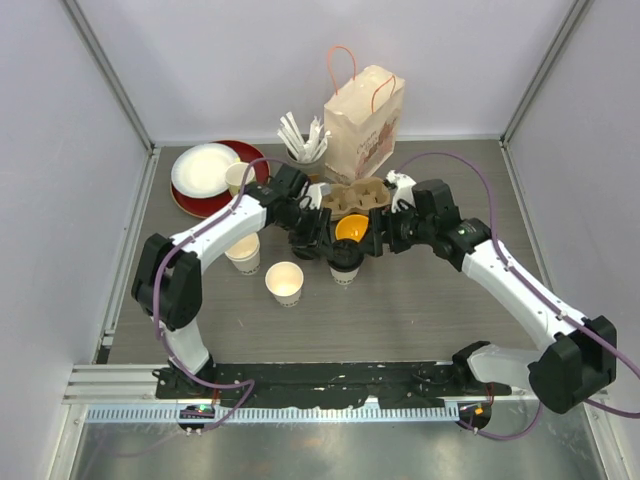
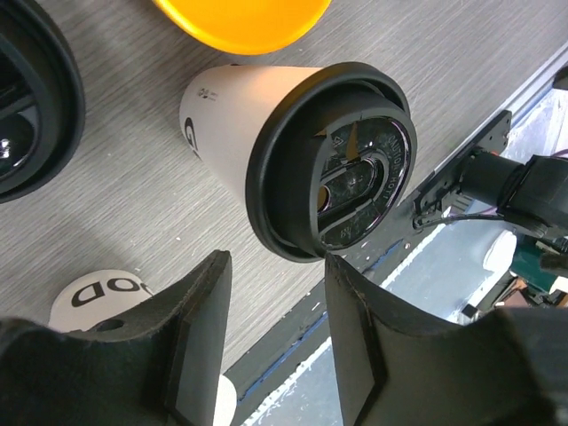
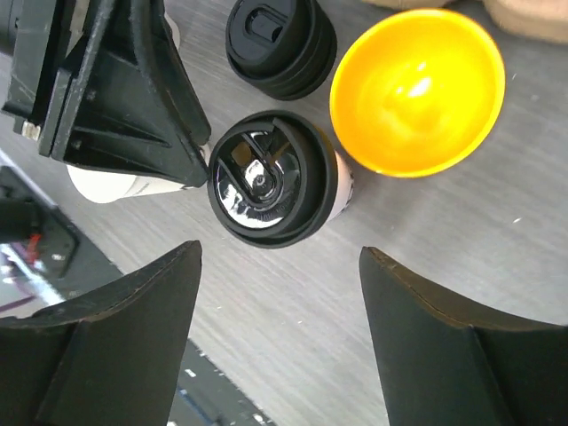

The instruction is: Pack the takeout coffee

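Tabletop (image 1: 450, 310) of grey wood grain carries everything; near its middle a cream-white tapered paper cup with a round black plastic lid (image 1: 346, 260) stands upright, just beside a glossy orange plastic bowl (image 1: 351, 228) and at 6 o'clock from it; at 12 o'clock from the bowl sits a brown moulded-pulp cup carrier (image 1: 357, 195), and at 12 o'clock from that a beige paper bag with orange cord handles (image 1: 363, 125) stands upright; the left gripper (image 1: 308, 238) hangs at 10 o'clock from the lidded cup and the right gripper (image 1: 388, 235) at 2 o'clock, facing each other across bowl and cup; in the left wrist view the left fingers (image 2: 200, 346) are parted with nothing between them, the lid's rim lying just past their tips, and whether it touches them cannot be told; in the right wrist view the right fingers (image 3: 133, 328) are spread wide and hold nothing, the lidded cup seen from above just beyond their tips; at 12 o'clock from it in that view lies a second round black lid (image 3: 280, 44), near the bowl's rim, and what is under it cannot be told; two open white paper cups (image 1: 285, 283) stand at 8 and 9 o'clock from the lidded cup; a white plate on a red plate (image 1: 205, 170) lies at the table's 10 o'clock corner.
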### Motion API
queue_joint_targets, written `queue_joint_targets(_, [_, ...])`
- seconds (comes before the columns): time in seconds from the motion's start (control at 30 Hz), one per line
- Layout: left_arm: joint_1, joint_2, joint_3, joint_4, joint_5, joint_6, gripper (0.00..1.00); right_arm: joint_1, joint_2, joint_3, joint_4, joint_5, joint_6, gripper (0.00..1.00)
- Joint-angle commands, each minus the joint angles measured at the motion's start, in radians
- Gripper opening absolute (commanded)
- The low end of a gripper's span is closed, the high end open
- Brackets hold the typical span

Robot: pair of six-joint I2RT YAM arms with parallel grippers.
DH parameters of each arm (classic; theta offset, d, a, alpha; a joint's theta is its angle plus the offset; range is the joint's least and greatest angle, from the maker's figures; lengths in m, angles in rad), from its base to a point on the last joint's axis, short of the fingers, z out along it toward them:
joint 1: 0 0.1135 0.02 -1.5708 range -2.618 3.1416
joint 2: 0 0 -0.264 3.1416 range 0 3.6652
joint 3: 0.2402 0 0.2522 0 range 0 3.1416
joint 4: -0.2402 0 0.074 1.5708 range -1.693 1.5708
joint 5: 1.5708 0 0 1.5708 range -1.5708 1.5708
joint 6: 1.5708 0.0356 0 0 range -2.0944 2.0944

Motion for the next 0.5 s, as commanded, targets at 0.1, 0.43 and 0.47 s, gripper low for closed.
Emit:
queue_joint_targets(0.1, [0.029,-0.063,0.09,-0.053,-0.022,0.055,0.55,0.195,0.061,0.094,0.019,0.332,-0.224,0.82])
queue_joint_targets(0.43, [0.16,-0.168,0.083,-0.054,-0.005,0.063,0.58,0.303,0.203,0.148,0.119,0.49,-0.339,0.89])
queue_joint_targets(0.47, [0.168,-0.172,0.075,-0.05,0.005,0.058,0.58,0.303,0.203,0.148,0.123,0.486,-0.341,0.89])
